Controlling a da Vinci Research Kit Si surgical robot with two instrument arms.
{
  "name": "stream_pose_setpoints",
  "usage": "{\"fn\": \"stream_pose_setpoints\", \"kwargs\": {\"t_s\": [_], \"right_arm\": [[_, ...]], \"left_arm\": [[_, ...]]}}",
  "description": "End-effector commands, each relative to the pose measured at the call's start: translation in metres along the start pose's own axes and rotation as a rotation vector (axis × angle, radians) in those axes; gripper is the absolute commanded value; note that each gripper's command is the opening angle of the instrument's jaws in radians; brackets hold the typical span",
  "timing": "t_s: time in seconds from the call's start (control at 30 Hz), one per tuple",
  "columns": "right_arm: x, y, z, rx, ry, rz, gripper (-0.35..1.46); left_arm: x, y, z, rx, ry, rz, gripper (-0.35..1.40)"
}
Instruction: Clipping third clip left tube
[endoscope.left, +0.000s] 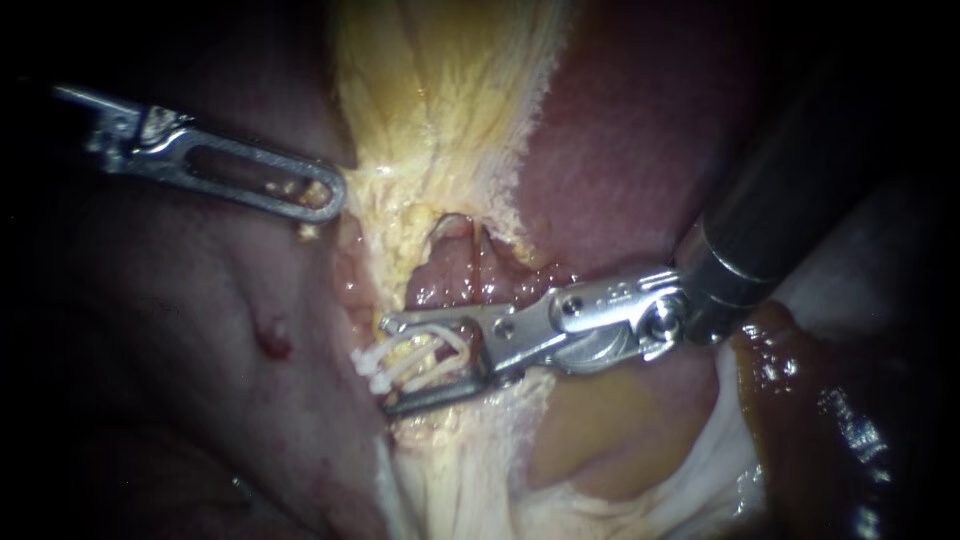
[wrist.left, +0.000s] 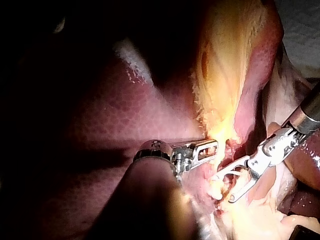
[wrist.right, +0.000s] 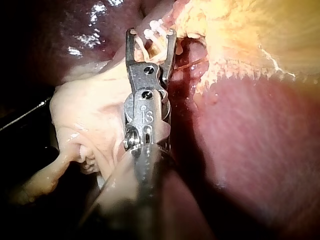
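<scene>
Right instrument (endoscope.left: 388, 365): tool gaping wide, holding an open clip, straddling white plastic clips (endoscope.left: 415, 362).
Clips: bunched between its two halves; count unclear.
Tube: buried under clips and yellow fat (endoscope.left: 440, 120); hard to make out.
Left instrument (endoscope.left: 330, 195): shaft lost in dark.

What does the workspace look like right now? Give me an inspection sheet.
Surface: liver, pale yellow tissue running down its middle.
Job's things: white clips, at least two, side by side; what they grip is hidden.
Clutter: nothing seen.
Instruments: right instrument, claw open, straddling the clips; left instrument, tip at the yellow tissue's edge.
Cables: nothing seen.
Surroundings: dark, nothing seen.
</scene>
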Motion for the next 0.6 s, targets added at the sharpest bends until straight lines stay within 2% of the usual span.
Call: {"fn": "stream_pose_setpoints", "kwargs": {"t_s": [0.03, 0.6], "right_arm": [[0.0000, 0.0000, 0.0000, 0.001, 0.001, 0.000, 0.50], [-0.0003, 0.0004, -0.0007, 0.001, 0.005, 0.002, 0.50]], "left_arm": [[0.0000, 0.0000, 0.0000, 0.000, 0.000, 0.004, -0.35], [0.0000, 0.0000, 0.0000, 0.000, 0.000, 0.010, -0.35]]}}
